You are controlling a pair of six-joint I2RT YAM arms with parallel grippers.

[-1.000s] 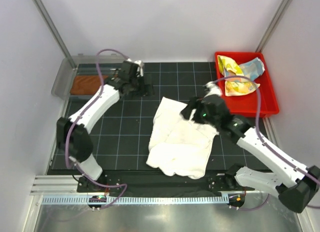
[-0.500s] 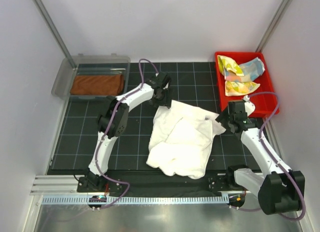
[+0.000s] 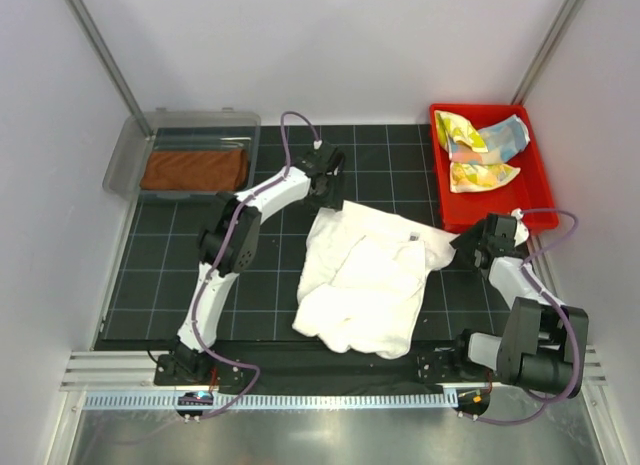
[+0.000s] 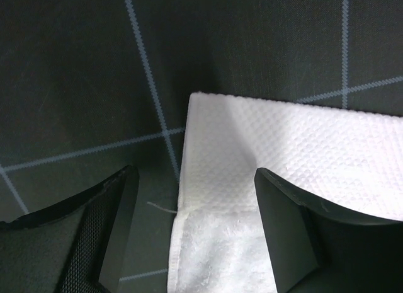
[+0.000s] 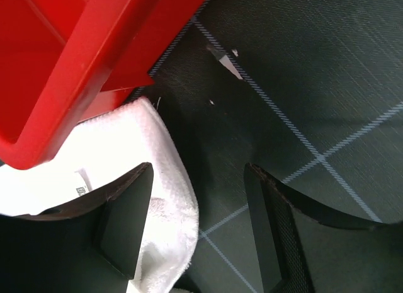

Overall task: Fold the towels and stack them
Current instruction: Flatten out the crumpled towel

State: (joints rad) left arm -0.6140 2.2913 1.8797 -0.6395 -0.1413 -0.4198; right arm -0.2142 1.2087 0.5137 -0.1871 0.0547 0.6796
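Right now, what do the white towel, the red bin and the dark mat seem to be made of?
White towel: soft cotton-like terry, looped pile with a flat waffle-woven border. Red bin: hard plastic, smooth and slightly glossy. Mat: dark, matte, finely woven-looking texture with pale grid lines; probably fabric or rubber.

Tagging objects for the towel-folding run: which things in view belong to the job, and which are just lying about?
Job:
white towel, crumpled mid-mat
rust-brown towel, folded
yellow patterned towels
light-blue towel

Just there:
clear tray, holding the brown one
red bin, holding the patterned ones
black grid mat
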